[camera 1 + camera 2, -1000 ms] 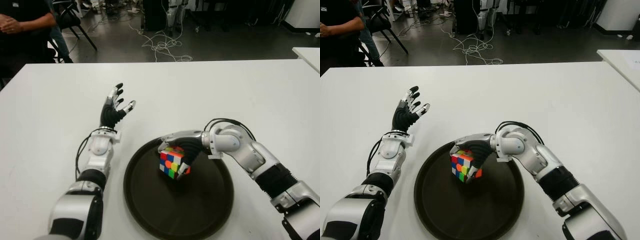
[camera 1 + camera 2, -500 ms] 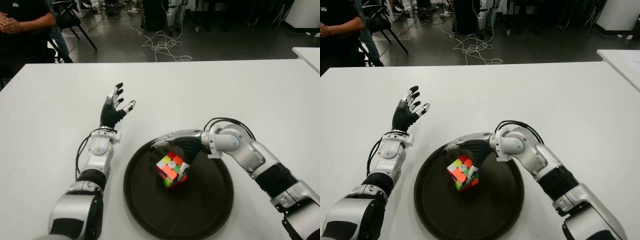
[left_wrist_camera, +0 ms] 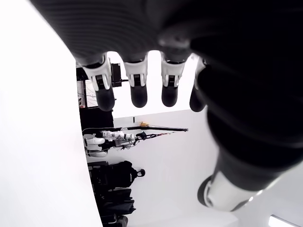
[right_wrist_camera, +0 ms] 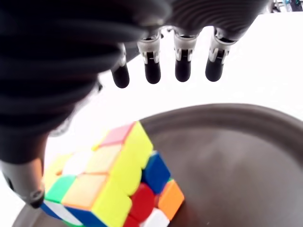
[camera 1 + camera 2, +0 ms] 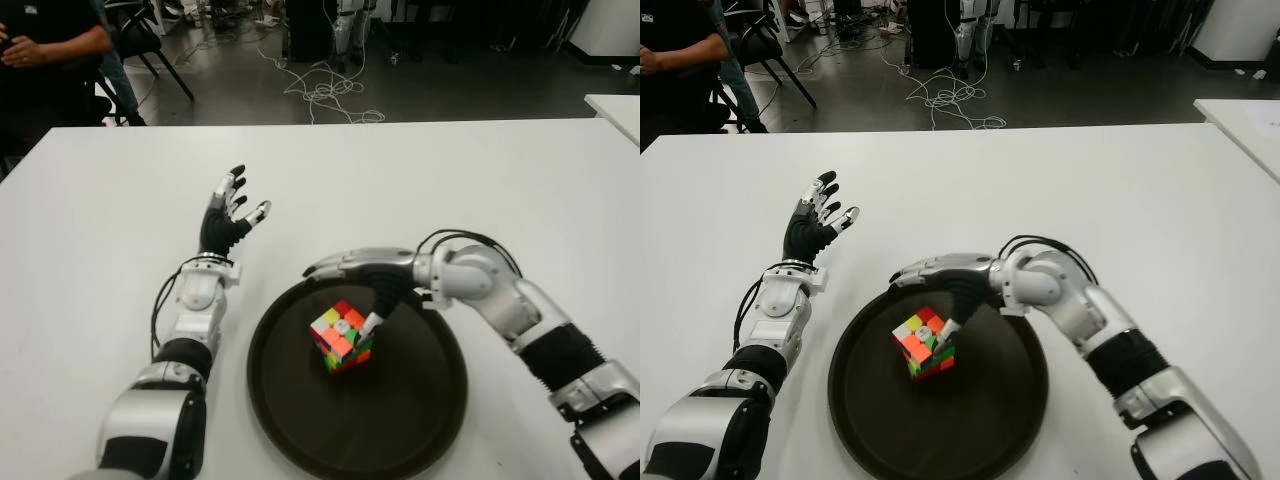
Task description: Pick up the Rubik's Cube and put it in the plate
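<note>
Beneath the right hand [image 5: 350,275], whose fingers are extended and grasp nothing, the Rubik's Cube [image 5: 342,337] sits flat on the dark round plate [image 5: 400,420]; the thumb tip appears to touch its upper edge. Bare white table [image 5: 420,180] lies beyond the fingertips. Beside the plate's left rim, the left hand [image 5: 230,215] is spread open, empty.

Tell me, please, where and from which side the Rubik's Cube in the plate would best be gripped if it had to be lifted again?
Probably by two opposite flat faces, from above. The Rubik's Cube sits flat in the dark plate, turned cornerwise, so the fingers should turn to match its faces. The plate's raised rim hinders a low sideways approach. The open right hand is already just above it; the open left hand is beside the plate, on its left.
</note>
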`<move>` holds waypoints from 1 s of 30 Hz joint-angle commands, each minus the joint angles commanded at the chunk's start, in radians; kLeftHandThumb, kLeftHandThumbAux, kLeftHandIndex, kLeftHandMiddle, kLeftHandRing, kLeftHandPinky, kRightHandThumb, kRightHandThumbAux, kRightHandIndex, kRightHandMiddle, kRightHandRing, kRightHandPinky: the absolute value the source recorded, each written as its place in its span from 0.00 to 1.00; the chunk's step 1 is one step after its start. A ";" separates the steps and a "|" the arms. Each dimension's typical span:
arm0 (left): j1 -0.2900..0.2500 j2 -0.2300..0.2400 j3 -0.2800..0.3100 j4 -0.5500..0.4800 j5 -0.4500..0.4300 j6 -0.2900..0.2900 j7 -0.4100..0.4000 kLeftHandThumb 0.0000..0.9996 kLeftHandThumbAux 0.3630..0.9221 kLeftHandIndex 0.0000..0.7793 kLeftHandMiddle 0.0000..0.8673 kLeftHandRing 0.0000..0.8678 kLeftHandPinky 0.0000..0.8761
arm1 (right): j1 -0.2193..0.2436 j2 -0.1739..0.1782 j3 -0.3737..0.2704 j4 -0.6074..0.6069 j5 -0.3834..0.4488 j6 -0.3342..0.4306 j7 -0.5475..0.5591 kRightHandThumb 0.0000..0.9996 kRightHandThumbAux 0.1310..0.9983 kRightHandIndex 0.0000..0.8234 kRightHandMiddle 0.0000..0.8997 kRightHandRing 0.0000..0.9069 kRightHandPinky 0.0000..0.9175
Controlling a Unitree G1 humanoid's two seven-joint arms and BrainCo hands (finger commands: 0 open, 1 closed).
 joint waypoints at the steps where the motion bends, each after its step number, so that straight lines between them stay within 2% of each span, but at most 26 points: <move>1: 0.000 0.001 -0.002 0.000 0.003 0.002 0.001 0.00 0.81 0.03 0.06 0.01 0.00 | -0.007 -0.024 -0.029 -0.024 0.045 0.007 0.025 0.00 0.51 0.00 0.00 0.00 0.00; 5: -0.001 0.002 -0.002 0.001 0.005 0.005 0.001 0.00 0.82 0.02 0.05 0.01 0.00 | -0.015 -0.069 -0.091 -0.073 0.150 0.039 0.087 0.00 0.49 0.00 0.00 0.00 0.00; 8: -0.004 0.004 -0.004 0.007 0.011 0.009 0.010 0.00 0.80 0.03 0.05 0.01 0.00 | -0.017 -0.105 -0.179 -0.119 0.334 0.139 0.165 0.00 0.45 0.00 0.00 0.00 0.00; 10: -0.006 0.005 -0.003 0.010 0.011 0.009 0.012 0.00 0.77 0.04 0.06 0.01 0.00 | -0.008 -0.039 -0.234 -0.084 0.412 0.169 0.109 0.00 0.43 0.00 0.00 0.00 0.00; 13: -0.008 0.006 -0.002 0.012 0.010 0.007 0.012 0.00 0.76 0.04 0.06 0.02 0.00 | -0.016 0.037 -0.285 -0.017 0.445 0.156 0.022 0.00 0.41 0.00 0.00 0.00 0.00; 15: -0.008 0.006 -0.004 0.013 0.015 0.004 0.019 0.00 0.75 0.05 0.07 0.02 0.00 | 0.009 0.129 -0.373 -0.018 0.399 0.112 -0.204 0.00 0.44 0.00 0.02 0.00 0.00; 17: -0.008 0.007 -0.006 0.015 0.020 0.000 0.025 0.00 0.75 0.05 0.07 0.03 0.00 | 0.022 0.180 -0.430 -0.026 0.317 0.065 -0.387 0.00 0.51 0.04 0.10 0.06 0.02; 21: -0.007 0.008 -0.007 0.018 0.022 -0.003 0.028 0.00 0.74 0.06 0.08 0.03 0.00 | 0.016 0.201 -0.481 0.058 0.190 -0.065 -0.579 0.00 0.62 0.13 0.19 0.13 0.04; 23: -0.008 0.008 -0.006 0.019 0.021 -0.003 0.026 0.00 0.75 0.05 0.08 0.03 0.00 | 0.004 0.214 -0.500 0.152 0.071 -0.162 -0.764 0.00 0.67 0.20 0.25 0.18 0.07; 24: -0.008 0.008 -0.006 0.020 0.020 -0.003 0.025 0.00 0.76 0.05 0.08 0.03 0.00 | -0.003 0.219 -0.505 0.191 0.019 -0.197 -0.846 0.00 0.70 0.27 0.29 0.22 0.10; 25: -0.008 0.009 -0.007 0.019 0.021 -0.004 0.025 0.00 0.76 0.05 0.08 0.03 0.00 | -0.014 0.218 -0.498 0.265 -0.035 -0.219 -0.954 0.00 0.72 0.29 0.31 0.24 0.11; 28: -0.008 0.010 -0.009 0.018 0.024 -0.005 0.026 0.00 0.77 0.06 0.08 0.03 0.00 | -0.039 0.202 -0.468 0.425 -0.100 -0.226 -1.125 0.00 0.76 0.35 0.35 0.28 0.15; 29: -0.008 0.010 -0.010 0.018 0.025 -0.006 0.028 0.00 0.78 0.06 0.08 0.03 0.00 | -0.030 0.194 -0.461 0.482 -0.098 -0.217 -1.157 0.00 0.76 0.36 0.35 0.29 0.16; 30: -0.008 0.011 -0.011 0.017 0.027 -0.006 0.029 0.00 0.78 0.06 0.08 0.03 0.00 | 0.020 0.219 -0.456 0.515 -0.070 -0.198 -1.147 0.00 0.77 0.35 0.35 0.28 0.15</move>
